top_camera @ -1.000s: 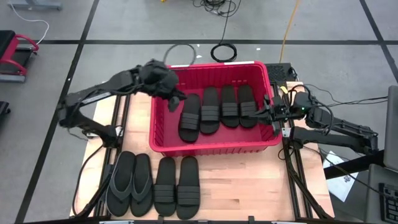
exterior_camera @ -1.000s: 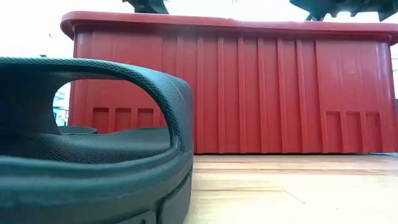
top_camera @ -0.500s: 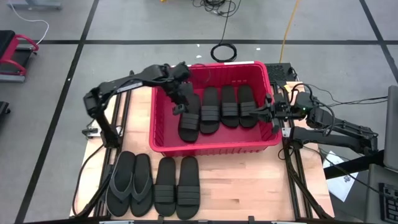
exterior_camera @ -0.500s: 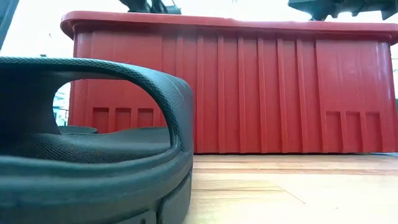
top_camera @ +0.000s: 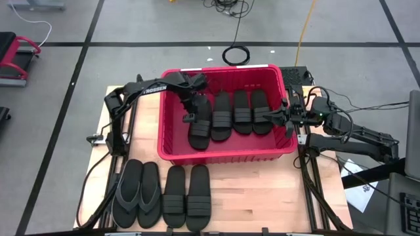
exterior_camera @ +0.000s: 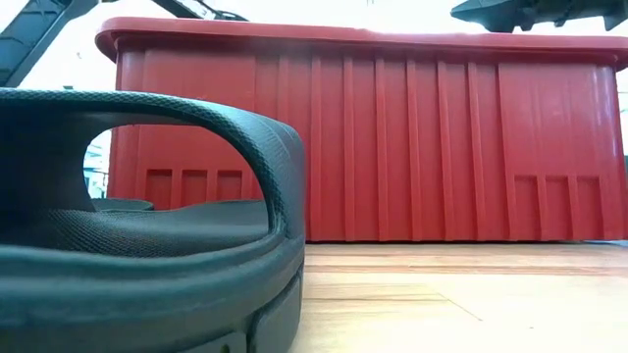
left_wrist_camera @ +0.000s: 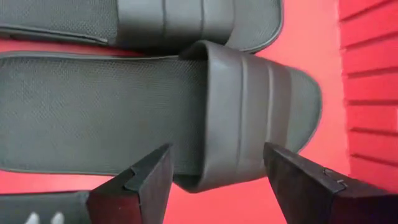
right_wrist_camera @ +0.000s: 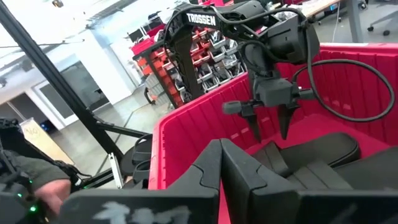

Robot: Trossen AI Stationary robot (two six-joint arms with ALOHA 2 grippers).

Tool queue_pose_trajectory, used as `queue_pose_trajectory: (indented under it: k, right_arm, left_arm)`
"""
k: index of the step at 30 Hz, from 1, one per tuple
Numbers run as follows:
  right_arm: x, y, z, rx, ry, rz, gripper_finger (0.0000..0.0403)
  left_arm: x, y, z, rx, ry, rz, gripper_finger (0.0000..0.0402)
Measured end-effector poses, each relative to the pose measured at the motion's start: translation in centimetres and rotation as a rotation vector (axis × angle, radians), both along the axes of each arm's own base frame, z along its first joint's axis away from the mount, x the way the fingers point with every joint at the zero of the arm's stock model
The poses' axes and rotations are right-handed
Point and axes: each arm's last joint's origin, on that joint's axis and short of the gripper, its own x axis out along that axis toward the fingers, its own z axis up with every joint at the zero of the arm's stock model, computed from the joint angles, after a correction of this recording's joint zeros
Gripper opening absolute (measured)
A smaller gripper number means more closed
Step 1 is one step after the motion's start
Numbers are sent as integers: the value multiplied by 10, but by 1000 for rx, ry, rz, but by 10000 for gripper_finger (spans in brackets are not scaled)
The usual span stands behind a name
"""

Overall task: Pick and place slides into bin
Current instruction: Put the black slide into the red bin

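The red bin (top_camera: pixel 172 149) holds four black strap slides side by side. My left gripper (left_wrist_camera: pixel 214 180) is open inside the bin, fingers pointing down on either side of the strap of the leftmost slide (left_wrist_camera: pixel 249 118), without touching it. It also shows in the high view (top_camera: pixel 189 113) and the right wrist view (right_wrist_camera: pixel 270 127). My right gripper (right_wrist_camera: pixel 222 158) is shut and empty, level over the bin's right rim (top_camera: pixel 272 117). Two strap slides (top_camera: pixel 187 196) and two thong flip-flops (top_camera: pixel 138 193) lie flat on the table in front of the bin.
In the low view a slide's strap (exterior_camera: pixel 147 196) fills the near left, with the bin's front wall (exterior_camera: pixel 363 137) behind it. A cable coil (top_camera: pixel 236 54) lies on the floor beyond the table. Bare wood (top_camera: pixel 262 196) lies right of the loose slides.
My left arm has turned its gripper. Its gripper has gone down below the rim, over the leftmost slide. The slides have stayed in place.
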Motion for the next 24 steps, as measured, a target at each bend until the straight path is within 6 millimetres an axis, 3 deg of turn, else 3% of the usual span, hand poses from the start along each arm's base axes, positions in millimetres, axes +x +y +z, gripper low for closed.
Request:
queue_pose_trajectory:
  k: [8,17,20,24]
  right_arm:
    - [0,0,0,31,-2,4,0]
    - [0,0,0,33,-3,6,0]
    - [0,0,0,32,-3,6,0]
    - [0,0,0,32,-2,6,0]
  left_arm:
    - [-4,8,-12,-40,27,-34,246]
    - [3,-1,-23,-83,38,-86,243]
    - [6,-5,-25,-91,51,-95,219]
    - [9,-9,-27,-75,66,-98,142]
